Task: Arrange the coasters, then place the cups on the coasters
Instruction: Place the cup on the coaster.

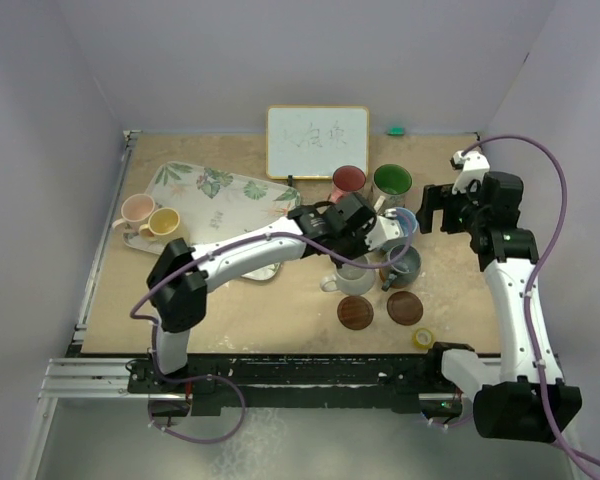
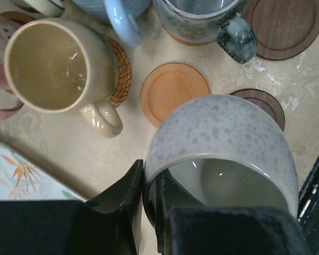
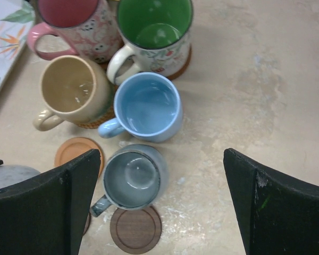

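Note:
My left gripper is shut on the rim of a white speckled cup, one finger inside and one outside; the cup hangs over a plain orange coaster and part of a dark brown coaster. In the top view this cup sits left of the grey cup. My right gripper stands wide open over bare table right of the cups, holding nothing. The tan cup rests on a woven coaster. Blue, green and red-lined cups cluster behind. Pink and yellow cups stand at the left.
A leaf-patterned tray lies at the back left. A whiteboard stands at the back. Two dark brown coasters lie near the front, with a small yellow tape roll beside them.

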Controlling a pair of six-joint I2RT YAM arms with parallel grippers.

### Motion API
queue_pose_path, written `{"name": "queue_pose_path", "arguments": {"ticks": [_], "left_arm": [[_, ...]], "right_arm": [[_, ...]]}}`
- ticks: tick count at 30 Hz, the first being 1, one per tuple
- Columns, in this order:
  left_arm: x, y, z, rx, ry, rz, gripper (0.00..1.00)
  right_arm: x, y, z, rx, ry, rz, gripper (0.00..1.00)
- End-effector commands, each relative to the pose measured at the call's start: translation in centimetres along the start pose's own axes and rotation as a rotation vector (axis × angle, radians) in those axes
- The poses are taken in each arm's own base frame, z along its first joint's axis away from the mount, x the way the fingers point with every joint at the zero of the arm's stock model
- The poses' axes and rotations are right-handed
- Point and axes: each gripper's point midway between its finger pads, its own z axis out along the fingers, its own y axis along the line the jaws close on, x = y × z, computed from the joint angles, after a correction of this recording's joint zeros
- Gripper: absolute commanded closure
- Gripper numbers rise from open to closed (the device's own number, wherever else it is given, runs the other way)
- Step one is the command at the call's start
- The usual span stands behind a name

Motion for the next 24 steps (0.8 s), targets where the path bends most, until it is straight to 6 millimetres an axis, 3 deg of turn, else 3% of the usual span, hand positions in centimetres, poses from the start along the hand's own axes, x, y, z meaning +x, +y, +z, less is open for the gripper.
{"name": "queue_pose_path", "arguments": {"ticks": [1, 6, 12, 24], "left_arm": [[-5.4, 2.0, -0.2, -0.089, -0.135, 0.003, 0.97], [-4.1, 2.8, 2.7, -0.140, -0.059, -0.030, 0.97], [-3.3, 2.9, 4.4, -0.153, -0.013, -0.058, 0.97], [-1.9, 2.9, 5.6, -0.165, 0.058, -0.087, 0.97]], "right_arm": [[-0.4, -2.0, -0.9, 0.093, -0.001, -0.007, 0.00], [-0.2, -2.9, -1.3, 0.136, -0.007, -0.008, 0.00], [-0.2, -2.7, -1.4, 0.127, -0.013, -0.009, 0.00], [-0.3, -2.2, -1.8, 0.105, -0.034, -0.014, 0.00]]}}
